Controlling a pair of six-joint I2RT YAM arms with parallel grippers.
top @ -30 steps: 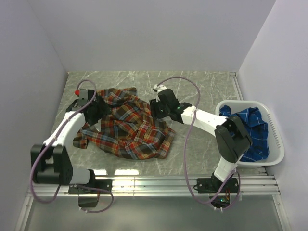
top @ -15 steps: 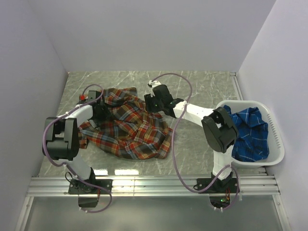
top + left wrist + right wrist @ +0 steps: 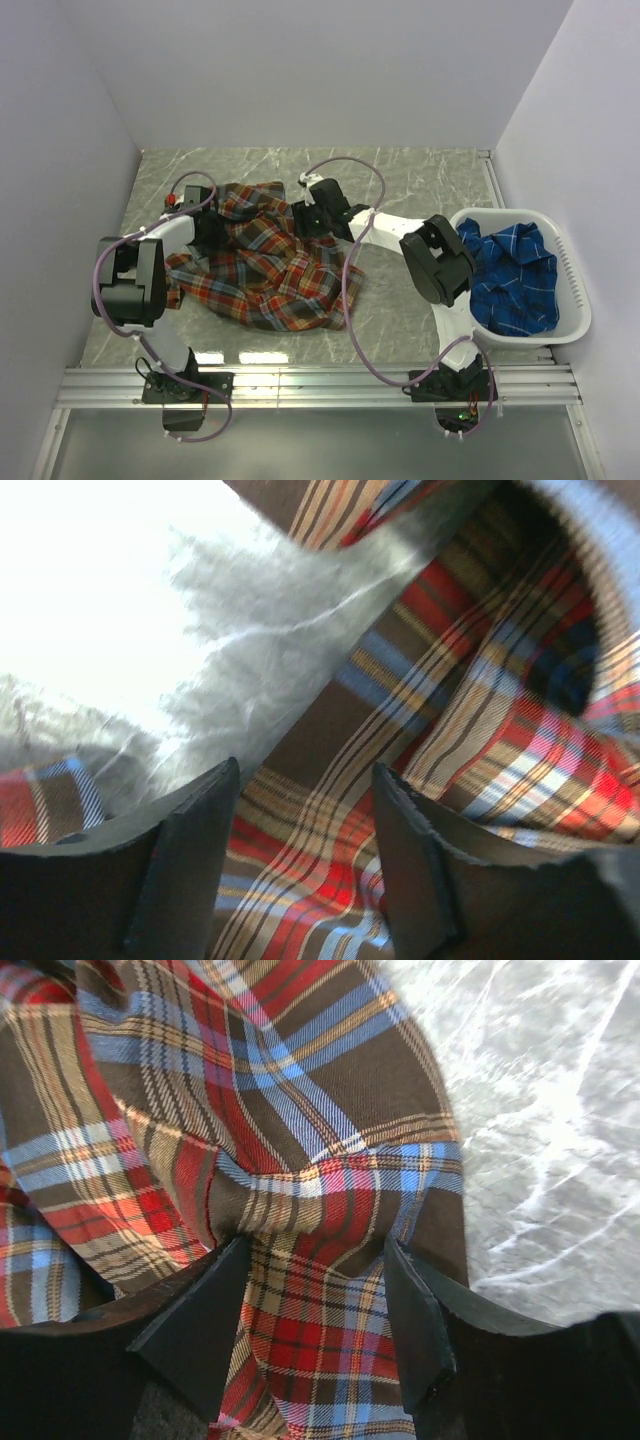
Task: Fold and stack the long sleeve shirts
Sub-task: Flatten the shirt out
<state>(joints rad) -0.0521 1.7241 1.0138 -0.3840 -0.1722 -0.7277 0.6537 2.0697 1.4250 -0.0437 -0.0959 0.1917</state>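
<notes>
The red-orange plaid long sleeve shirt (image 3: 270,275) lies crumpled on the grey marble table, left of centre. My left gripper (image 3: 214,232) is down on its left edge; in the left wrist view its jaws (image 3: 305,780) stand open over flat plaid cloth (image 3: 450,680). My right gripper (image 3: 300,216) is at the shirt's upper right edge; in the right wrist view it (image 3: 315,1250) is open, with a bunched fold of the shirt (image 3: 200,1110) lying between the fingers. The blue plaid shirt (image 3: 515,275) is heaped in the basket.
The white plastic basket (image 3: 577,300) stands at the right edge of the table, beside the right arm's elbow. Grey walls close in the table on the left, back and right. Bare marble (image 3: 540,1110) shows right of the red shirt's edge.
Both arms have swung onto the red shirt: the left gripper settled on its left edge with jaws narrowing, the right gripper slid left onto its upper right edge. The cloth there has bunched slightly.
</notes>
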